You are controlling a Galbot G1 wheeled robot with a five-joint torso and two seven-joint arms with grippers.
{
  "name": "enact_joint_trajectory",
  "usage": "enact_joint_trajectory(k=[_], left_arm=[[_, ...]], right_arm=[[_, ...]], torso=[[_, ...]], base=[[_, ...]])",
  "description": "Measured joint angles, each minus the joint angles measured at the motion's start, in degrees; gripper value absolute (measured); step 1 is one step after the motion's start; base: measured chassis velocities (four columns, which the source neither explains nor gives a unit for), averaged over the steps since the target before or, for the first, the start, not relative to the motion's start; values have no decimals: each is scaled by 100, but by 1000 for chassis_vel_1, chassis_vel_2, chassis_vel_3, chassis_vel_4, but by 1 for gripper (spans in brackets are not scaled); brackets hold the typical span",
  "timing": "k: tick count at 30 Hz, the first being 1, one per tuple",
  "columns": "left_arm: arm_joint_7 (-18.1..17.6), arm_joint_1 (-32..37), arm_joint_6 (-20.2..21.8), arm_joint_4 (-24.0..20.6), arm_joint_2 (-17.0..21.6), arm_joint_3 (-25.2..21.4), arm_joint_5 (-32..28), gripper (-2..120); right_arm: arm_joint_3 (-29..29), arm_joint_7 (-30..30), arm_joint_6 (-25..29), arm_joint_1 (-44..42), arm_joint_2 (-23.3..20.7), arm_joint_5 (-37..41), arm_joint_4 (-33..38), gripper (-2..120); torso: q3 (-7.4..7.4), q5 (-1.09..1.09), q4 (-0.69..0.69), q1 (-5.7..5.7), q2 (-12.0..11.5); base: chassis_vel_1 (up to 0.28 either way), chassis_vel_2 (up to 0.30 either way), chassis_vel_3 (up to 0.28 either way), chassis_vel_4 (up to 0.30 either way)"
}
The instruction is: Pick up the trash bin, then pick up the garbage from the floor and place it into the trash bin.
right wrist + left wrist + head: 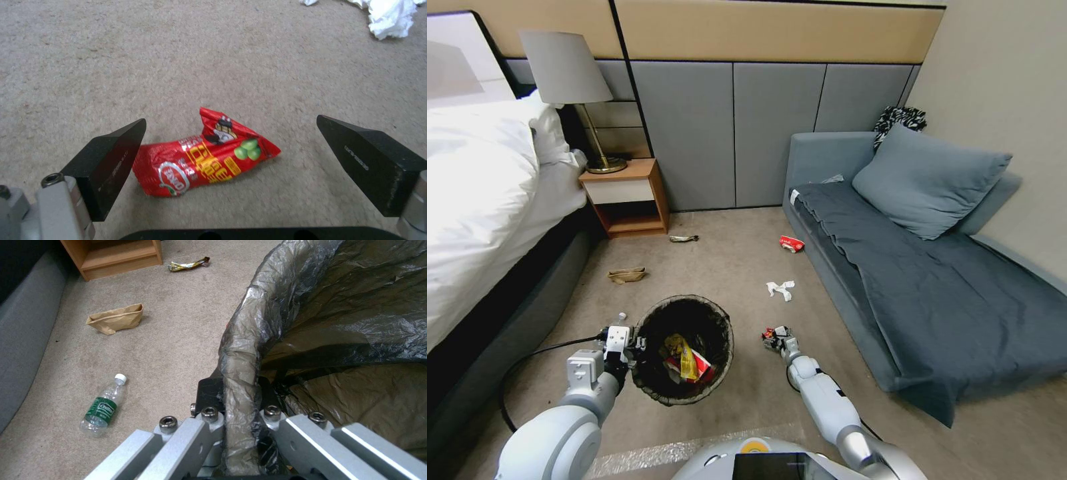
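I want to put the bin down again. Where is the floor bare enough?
Bare carpet lies between the trash bin and the nightstand, past the paper bag. Crowded: the sofa side, with crumpled paper, red packet and right gripper.

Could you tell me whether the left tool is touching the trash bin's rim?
Touching. In the left wrist view, the left tool is closed on the bag-covered rim of the trash bin, with the liner pinched between its fingers.

The trash bin (311, 306) runs off the left wrist view's edges, its rim wedged between the left gripper (240, 406) jaws. Past the right gripper (229, 156), the crumpled white paper (391, 16) is cut off.
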Motion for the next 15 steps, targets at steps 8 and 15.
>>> enact_joint_trajectory(k=[8,15], left_arm=[[19,-2,0,0,8,-1,22,1],[58,-32,0,0,15,6,48,1]], right_arm=[[80,-35,85,146,98,-109,-245,100],[106,-71,151,282,169,-152,-503,100]], torso=[[0,0,0,0,0],[0,0,0,0,0]], base=[[0,0,0,0],[0,0,0,0]])
